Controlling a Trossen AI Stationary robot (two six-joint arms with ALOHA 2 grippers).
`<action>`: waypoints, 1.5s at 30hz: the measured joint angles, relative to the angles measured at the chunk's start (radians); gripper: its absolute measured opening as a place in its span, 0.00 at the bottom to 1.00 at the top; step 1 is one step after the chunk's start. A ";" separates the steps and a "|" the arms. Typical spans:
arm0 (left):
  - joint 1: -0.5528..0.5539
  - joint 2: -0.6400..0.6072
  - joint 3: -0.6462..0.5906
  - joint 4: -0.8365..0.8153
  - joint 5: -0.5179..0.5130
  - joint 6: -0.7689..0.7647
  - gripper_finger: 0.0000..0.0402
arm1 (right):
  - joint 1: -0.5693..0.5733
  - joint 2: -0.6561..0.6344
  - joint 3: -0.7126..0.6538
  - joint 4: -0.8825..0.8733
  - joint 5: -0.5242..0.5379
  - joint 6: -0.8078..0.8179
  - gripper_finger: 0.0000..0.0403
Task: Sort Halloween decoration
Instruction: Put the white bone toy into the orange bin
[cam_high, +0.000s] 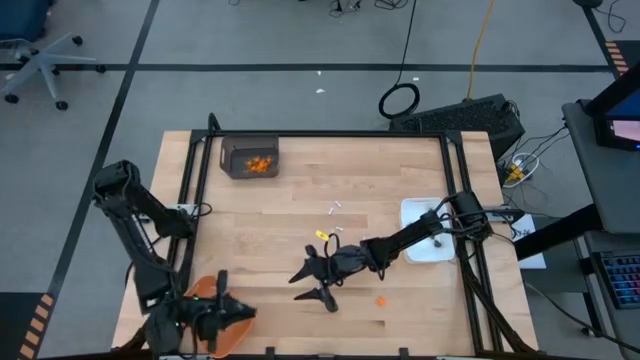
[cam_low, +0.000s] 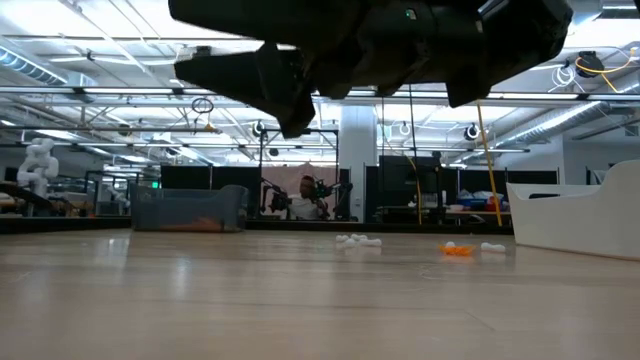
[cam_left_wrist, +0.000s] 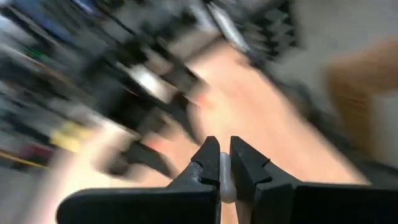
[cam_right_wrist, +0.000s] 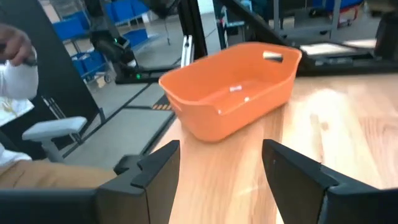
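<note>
White stick (cam_left_wrist: 226, 180), one of the decorations, is pinched in the left gripper (cam_left_wrist: 225, 163) over the orange tray (cam_high: 200, 288), so release looks next; the right gripper (cam_high: 318, 283), jaws apart, hovers mid-table near scattered pieces (cam_high: 330, 235).

no readable text, no labels, no brands, no numbers or signs anywhere

Orange tray (cam_right_wrist: 230, 93) at the table's (cam_high: 300, 220) near-left corner, grey bin (cam_high: 249, 157) far-left, white dish (cam_high: 425, 228) right.

A few small white pieces between grey bin (cam_high: 249, 158) and white dish (cam_high: 428, 243).
</note>
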 joint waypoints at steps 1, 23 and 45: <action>0.001 0.000 0.011 -0.078 0.073 -0.106 0.02 | 0.001 0.000 0.000 -0.010 0.000 0.000 0.53; 0.123 0.001 0.037 -0.669 0.958 -0.706 0.03 | -0.009 0.000 0.000 -0.072 0.003 -0.052 0.53; 0.129 0.017 0.027 -0.668 0.747 -0.856 0.34 | -0.013 -0.223 0.000 -0.850 0.388 -0.100 0.53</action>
